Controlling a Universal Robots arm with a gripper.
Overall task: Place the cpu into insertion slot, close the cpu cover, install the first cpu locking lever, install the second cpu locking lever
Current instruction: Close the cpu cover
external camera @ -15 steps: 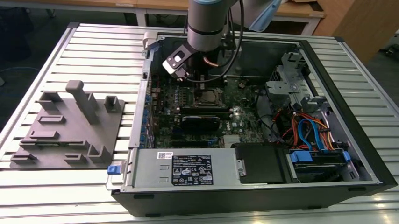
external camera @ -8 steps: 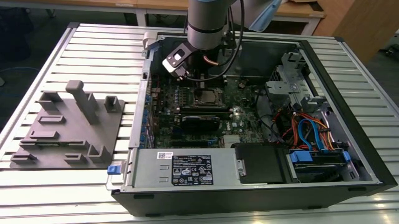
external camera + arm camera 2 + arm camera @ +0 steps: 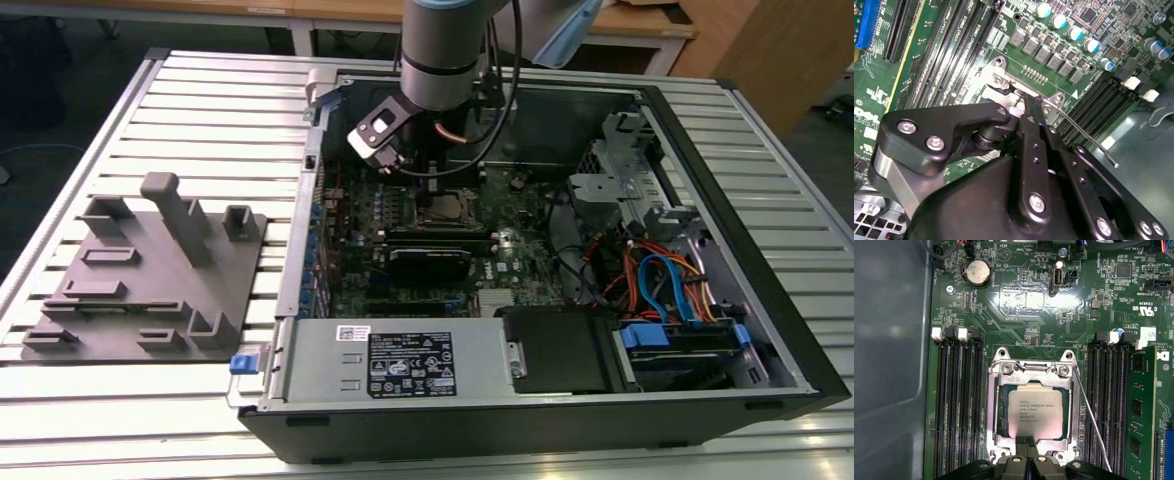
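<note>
Fingers of gripper pressed together at cover edge; we see cpu in slot, cover down, one lever sticking free, so levers prob. not done.

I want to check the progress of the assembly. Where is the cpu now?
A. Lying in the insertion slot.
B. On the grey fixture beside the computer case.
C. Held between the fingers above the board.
A: in the first wrist view the cpu lies flat in the insertion slot, with the cpu cover framing it.
</note>
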